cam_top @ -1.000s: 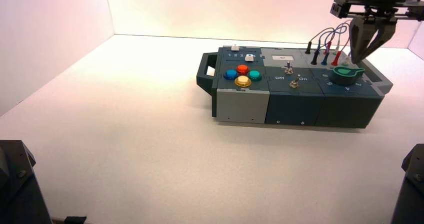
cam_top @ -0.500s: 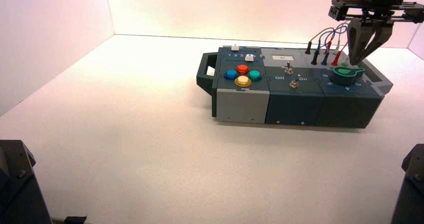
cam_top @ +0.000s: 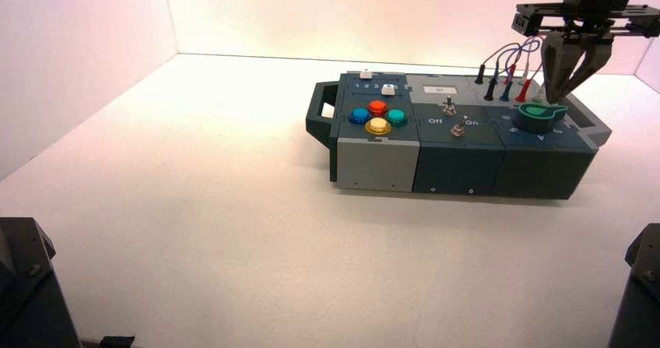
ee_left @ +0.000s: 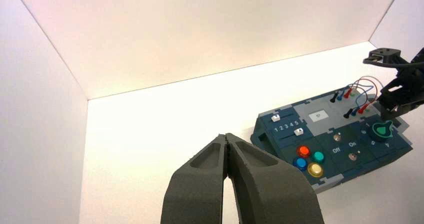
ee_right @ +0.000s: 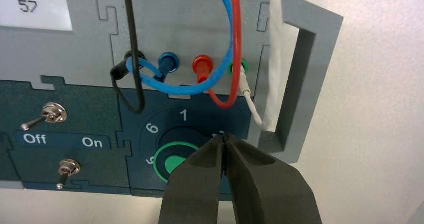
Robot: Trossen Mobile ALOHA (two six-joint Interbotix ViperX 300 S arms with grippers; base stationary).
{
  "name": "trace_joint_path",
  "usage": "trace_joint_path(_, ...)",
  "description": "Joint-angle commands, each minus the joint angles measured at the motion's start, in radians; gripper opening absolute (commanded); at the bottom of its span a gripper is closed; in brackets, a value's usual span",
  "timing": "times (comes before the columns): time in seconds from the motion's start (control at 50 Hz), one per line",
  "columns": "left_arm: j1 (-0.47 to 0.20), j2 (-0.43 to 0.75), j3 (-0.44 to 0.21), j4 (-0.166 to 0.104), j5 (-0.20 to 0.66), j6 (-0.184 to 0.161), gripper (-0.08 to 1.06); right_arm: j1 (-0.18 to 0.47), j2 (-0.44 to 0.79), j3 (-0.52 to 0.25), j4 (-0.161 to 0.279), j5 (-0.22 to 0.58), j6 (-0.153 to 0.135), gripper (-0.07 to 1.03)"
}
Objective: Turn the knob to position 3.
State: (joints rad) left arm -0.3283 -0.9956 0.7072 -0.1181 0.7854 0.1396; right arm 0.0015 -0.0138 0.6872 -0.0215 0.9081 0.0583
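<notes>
Your right gripper (ee_right: 225, 140) has its two dark fingers pressed tip to tip, nothing between them, and in the right wrist view those tips hang right over the pointed side of the green teardrop-shaped rotary knob (ee_right: 172, 163) on its dark round base. From above, that gripper (cam_top: 557, 99) sits just over the far right end of the box, its tip at the knob (cam_top: 538, 113), and whether it actually touches the knob you can't tell from here. Around the dial the white numerals 1, 6 and part of a 5 are readable; the fingers cover the rest.

Just beyond the knob you've got the row of banana plugs with looping blue, red and black wires (ee_right: 220, 58), and a small white display reading 57 (ee_right: 32, 6). Beside the knob are two small metal toggle switches (ee_right: 52, 113) with the Off and On lettering between them.

Moving along the dark blue-and-grey control box (cam_top: 459, 165), the cluster of red, blue, green and yellow round push-buttons (cam_top: 377, 117) sits near the handle end, with two white sliders (cam_top: 387, 89) behind it.

Your left gripper (ee_left: 228, 140) is parked well back from the box, fingers shut together and empty.
</notes>
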Motion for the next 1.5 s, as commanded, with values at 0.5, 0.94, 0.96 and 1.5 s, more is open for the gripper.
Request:
trace_joint_path(0.5,0.002,0.008,-0.035,0.005,-0.009,0.021,-0.03,0.002,-0.028,0.014,-0.002,0.009,0.005,-0.02)
trace_joint_path(0.94,0.0,0.012,-0.037,0.006,-0.012,0.023,-0.03,0.002,-0.041,0.025,-0.002,0.017,0.005,-0.02)
trace_joint_path(0.96,0.002,0.012,-0.037,0.006,-0.012,0.023,-0.03,0.002,-0.041,0.025,0.0,0.017,0.005,-0.02)
trace_joint_path(1.5,0.0,0.012,-0.037,0.006,-0.015,0.023,-0.03,0.002,-0.043,0.026,-0.002,0.018,0.006,-0.02)
